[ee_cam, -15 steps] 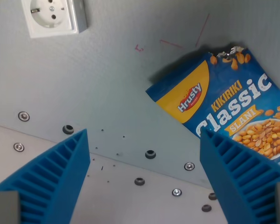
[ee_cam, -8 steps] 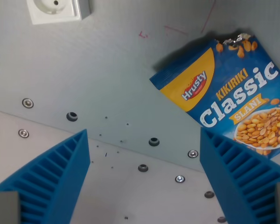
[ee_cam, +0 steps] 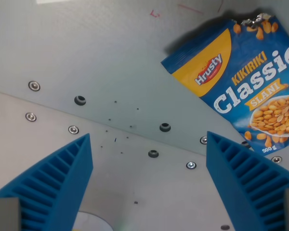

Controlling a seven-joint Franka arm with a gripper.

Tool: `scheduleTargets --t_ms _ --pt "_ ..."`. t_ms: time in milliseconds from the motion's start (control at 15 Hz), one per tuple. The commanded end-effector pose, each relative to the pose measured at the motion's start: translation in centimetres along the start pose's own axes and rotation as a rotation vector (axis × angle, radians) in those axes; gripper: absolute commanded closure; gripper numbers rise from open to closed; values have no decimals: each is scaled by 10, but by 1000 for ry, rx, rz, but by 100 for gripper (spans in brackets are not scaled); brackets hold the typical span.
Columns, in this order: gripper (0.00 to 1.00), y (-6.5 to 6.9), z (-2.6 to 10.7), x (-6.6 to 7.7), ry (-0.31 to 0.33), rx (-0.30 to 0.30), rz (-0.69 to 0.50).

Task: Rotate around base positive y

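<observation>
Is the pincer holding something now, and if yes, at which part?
Nothing is held. The pincer is open, with only the bare table showing between its blue fingers. The peanut bag lies apart, untouched.

Grey metal table point(ee_cam: 86, 53), bolted seam running across it, and a blue peanut bag point(ee_cam: 245, 82) lies flat at the wrist view's right.

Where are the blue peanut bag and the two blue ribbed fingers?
Blue peanut bag point(ee_cam: 241, 86), wrist view, on its printed front.
Left-side blue ribbed finger point(ee_cam: 58, 185), wrist view, on its ridges.
Right-side blue ribbed finger point(ee_cam: 245, 180), wrist view, on its ridges.
</observation>
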State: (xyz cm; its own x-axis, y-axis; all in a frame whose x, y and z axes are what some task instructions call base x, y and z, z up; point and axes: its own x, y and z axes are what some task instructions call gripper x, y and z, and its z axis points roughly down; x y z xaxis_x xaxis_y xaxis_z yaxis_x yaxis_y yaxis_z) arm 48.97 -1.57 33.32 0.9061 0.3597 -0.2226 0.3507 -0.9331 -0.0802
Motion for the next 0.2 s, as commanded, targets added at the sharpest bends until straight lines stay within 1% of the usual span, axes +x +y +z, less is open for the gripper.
scheduleTargets --t_ms 67,200 --pt "0 2 -9 7 -244 95 -4" --pt "0 2 -9 7 -269 105 -4"
